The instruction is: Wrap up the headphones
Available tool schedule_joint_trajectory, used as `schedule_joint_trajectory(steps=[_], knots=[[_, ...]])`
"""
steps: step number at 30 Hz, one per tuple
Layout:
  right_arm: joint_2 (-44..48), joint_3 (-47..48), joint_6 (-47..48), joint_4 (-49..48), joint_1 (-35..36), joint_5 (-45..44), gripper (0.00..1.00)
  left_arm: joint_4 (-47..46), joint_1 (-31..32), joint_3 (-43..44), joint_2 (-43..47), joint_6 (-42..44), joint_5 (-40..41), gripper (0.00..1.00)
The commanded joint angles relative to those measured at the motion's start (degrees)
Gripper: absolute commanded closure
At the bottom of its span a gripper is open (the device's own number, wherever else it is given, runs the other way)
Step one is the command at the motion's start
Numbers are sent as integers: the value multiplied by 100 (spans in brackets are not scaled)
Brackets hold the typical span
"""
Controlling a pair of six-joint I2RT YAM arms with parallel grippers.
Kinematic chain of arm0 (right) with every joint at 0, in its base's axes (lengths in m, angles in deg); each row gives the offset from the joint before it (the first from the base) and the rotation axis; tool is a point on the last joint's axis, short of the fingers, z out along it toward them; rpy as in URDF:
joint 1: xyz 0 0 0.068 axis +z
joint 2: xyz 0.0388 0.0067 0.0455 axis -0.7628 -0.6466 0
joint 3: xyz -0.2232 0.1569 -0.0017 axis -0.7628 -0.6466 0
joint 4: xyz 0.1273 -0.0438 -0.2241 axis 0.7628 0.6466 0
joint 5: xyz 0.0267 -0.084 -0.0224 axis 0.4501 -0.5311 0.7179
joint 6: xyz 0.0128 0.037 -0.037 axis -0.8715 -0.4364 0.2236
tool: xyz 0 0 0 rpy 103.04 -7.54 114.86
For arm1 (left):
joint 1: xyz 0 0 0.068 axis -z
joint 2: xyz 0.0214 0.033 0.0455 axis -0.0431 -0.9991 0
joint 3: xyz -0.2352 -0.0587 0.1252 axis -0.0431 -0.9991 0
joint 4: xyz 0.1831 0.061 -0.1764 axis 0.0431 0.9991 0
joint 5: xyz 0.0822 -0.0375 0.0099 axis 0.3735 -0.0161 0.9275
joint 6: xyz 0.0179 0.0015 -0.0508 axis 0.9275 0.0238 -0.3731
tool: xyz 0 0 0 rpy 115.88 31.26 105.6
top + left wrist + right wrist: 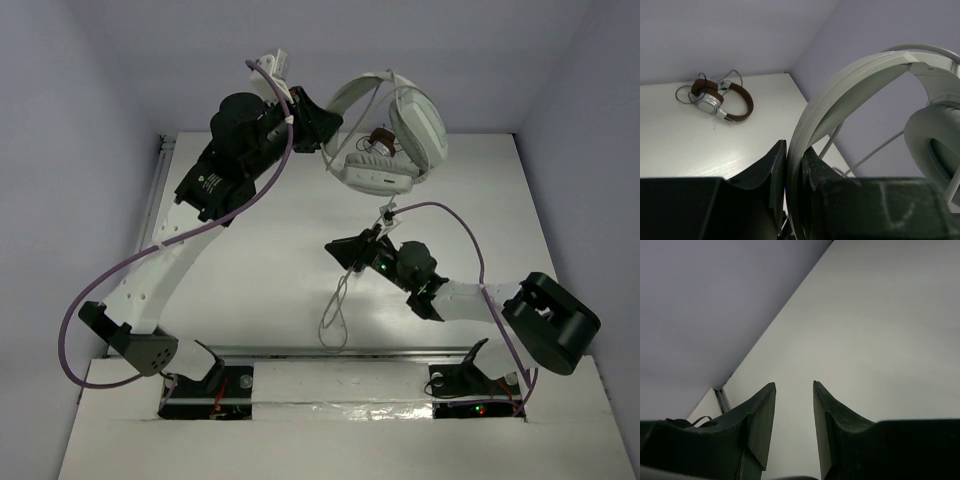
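Headphones (395, 130): lifted off the worktop (250, 280), headband clamped tight in the left claw (325, 128), earcups beyond its tips. Likely light; band stiff, pads soft, cable (335, 320) limp and slippery, so hold the band and pinch the cable near its slack. Right claw (355, 250): jaws parted, empty, cable dangling just beside it

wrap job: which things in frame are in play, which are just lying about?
In play:
- white headphones, headband clamped in left pincer
- their thin cable
- right pincer, open, holding nothing

Lying about:
- brown-and-silver headphones, off by themselves
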Motion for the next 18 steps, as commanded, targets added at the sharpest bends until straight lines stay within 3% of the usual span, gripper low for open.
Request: schedule_joint_trajectory(steps=[1, 8, 11, 12, 18], knots=[[-186, -138, -369, -988, 233, -7, 58, -866, -19, 521, 191, -567, 562, 100], [-679, 178, -712, -454, 1101, -710, 60, -1497, -19, -234, 296, -1033, 1618, 100], [-740, 406, -712, -40, 1375, -1045, 77, -1700, -19, -542, 323, -1130, 2136, 100], [-784, 468, -721, 21, 1533, -1132, 100, -1919, -19, -795, 427, -1191, 2512, 100], [-610, 1004, -432, 1233, 2140, -1458, 100, -2580, 33, -1772, 657, -1280, 3639, 100]])
